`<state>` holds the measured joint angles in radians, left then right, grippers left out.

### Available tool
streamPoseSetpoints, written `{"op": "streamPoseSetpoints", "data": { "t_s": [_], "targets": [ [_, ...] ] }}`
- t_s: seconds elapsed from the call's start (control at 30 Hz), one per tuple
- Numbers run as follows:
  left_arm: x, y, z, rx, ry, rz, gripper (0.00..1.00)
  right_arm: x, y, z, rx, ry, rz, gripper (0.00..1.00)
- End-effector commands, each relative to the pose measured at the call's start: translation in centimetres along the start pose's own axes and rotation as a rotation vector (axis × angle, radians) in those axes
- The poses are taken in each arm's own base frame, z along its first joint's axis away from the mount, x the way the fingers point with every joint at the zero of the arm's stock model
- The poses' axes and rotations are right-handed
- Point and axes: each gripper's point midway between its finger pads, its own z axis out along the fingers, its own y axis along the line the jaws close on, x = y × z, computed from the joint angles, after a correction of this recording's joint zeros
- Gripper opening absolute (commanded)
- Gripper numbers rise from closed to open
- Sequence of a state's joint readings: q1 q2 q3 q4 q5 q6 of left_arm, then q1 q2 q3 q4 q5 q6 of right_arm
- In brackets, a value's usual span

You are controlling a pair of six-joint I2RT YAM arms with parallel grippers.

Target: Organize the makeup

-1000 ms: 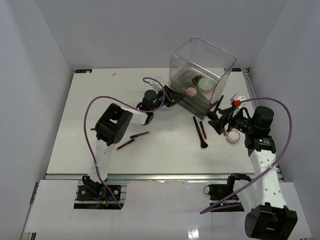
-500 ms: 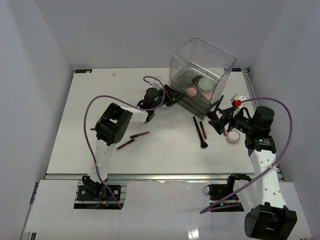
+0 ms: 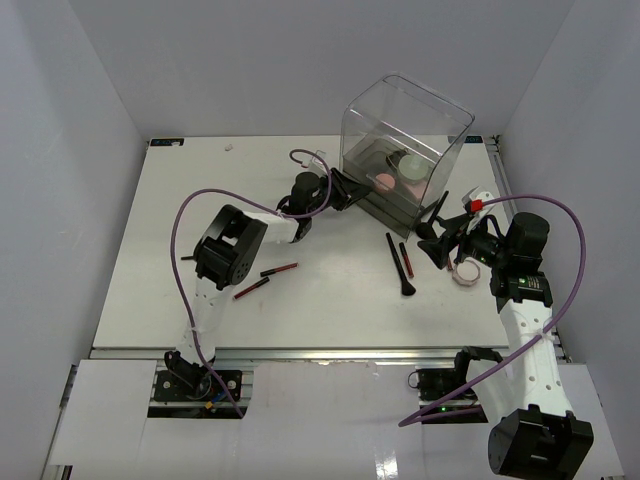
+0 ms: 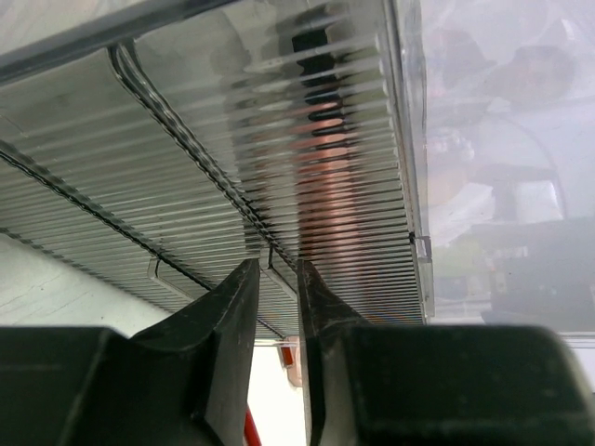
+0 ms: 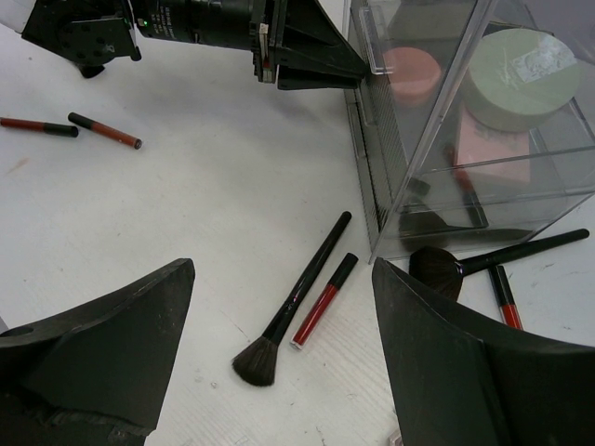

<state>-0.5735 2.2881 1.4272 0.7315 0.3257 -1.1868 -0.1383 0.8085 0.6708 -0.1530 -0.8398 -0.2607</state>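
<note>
The makeup lies scattered round a clear drawer box (image 3: 405,130). A pink compact (image 5: 412,65), a pale green compact (image 5: 521,65) and a flat pink square (image 5: 493,149) sit inside it. My left gripper (image 3: 352,193) is at the box's ribbed drawer front (image 4: 325,167), its fingers nearly together on the small handle lip. My right gripper (image 5: 282,269) hangs open above a black brush (image 5: 297,297) and a red lip gloss (image 5: 323,302). A larger brush (image 5: 502,253) and a red pencil (image 5: 503,295) lie beside the box. Two red-black pencils (image 3: 279,270) (image 3: 251,288) lie to the left.
A round pale compact (image 3: 465,272) sits on the table under the right arm's wrist. The left arm's purple cable (image 3: 200,205) loops over the table's left half. White walls enclose the table on three sides.
The left gripper's fingers have narrowed and it has edged right, up to the drawer front. The right gripper holds still and open.
</note>
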Motion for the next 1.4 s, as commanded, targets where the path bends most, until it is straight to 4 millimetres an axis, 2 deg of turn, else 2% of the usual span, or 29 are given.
{"op": "streamPoseSetpoints", "data": {
  "t_s": [0.0, 0.23, 0.57, 0.7, 0.97, 1.23, 1.37],
  "targets": [
    [-0.2, -1.1, 1.0, 0.022, -0.004, 0.007, 0.34, -0.8, -0.3, -0.1, 0.014, -0.032, -0.026, 0.84],
    [-0.1, -0.7, 1.4, 0.018, 0.001, -0.003, 0.29, -0.8, -0.4, -0.1, 0.015, -0.033, -0.026, 0.84],
    [-0.2, -1.5, 0.9, 0.053, -0.008, -0.009, 0.0, -0.6, -0.6, -0.1, 0.021, -0.028, -0.02, 0.84],
    [-0.4, -2.5, -0.3, 0.074, -0.026, 0.015, 0.0, -0.5, -0.7, -0.1, 0.025, -0.027, -0.019, 0.84],
    [-0.2, -3.3, -4.1, 0.082, -0.046, 0.053, 0.0, -0.3, -0.9, -0.2, 0.031, -0.025, -0.013, 0.84],
    [-0.2, -2.8, -8.6, 0.076, -0.079, 0.068, 0.0, 0.1, -0.8, -0.1, 0.016, -0.021, -0.014, 0.85],
    [0.0, -2.7, -9.7, 0.076, -0.072, 0.071, 0.03, 0.4, -0.6, 0.0, -0.002, -0.018, -0.013, 0.87]
  ]
}}
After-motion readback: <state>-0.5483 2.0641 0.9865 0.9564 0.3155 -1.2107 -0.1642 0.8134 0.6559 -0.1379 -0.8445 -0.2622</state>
